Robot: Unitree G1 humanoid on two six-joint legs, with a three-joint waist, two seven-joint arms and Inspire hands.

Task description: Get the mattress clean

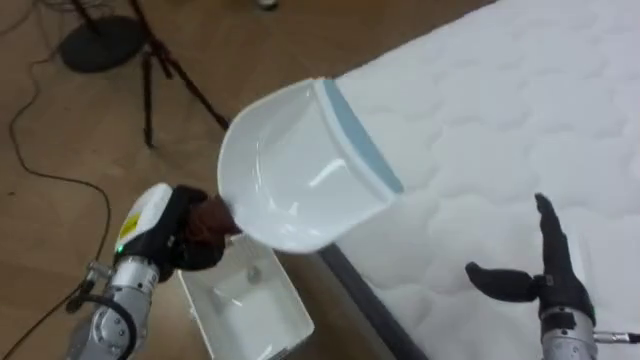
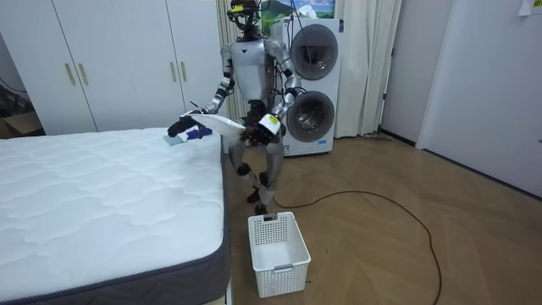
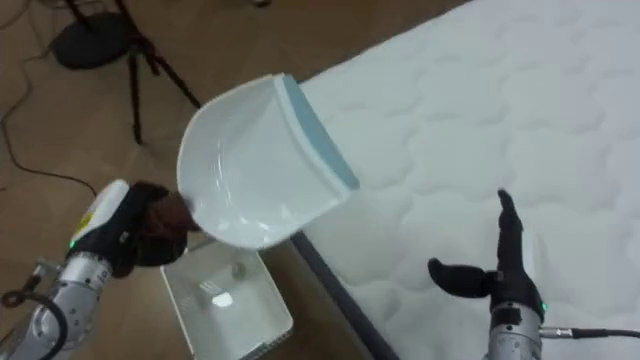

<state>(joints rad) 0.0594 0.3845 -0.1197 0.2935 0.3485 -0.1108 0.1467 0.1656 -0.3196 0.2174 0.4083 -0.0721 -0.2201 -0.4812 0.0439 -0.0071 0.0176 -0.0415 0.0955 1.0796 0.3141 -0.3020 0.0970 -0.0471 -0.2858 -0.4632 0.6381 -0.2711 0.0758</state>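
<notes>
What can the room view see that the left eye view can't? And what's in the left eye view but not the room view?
Room view alone: two stacked washers, white wardrobes and a curtain behind the standing robot. Left eye view alone: a tripod on the floor. Both: the bed, the white basket on the floor beside it, the dustpan held in the left hand, and the open right hand over the bed.

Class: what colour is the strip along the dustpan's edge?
Light blue strip on a white dustpan; left eye view shows it best.
</notes>
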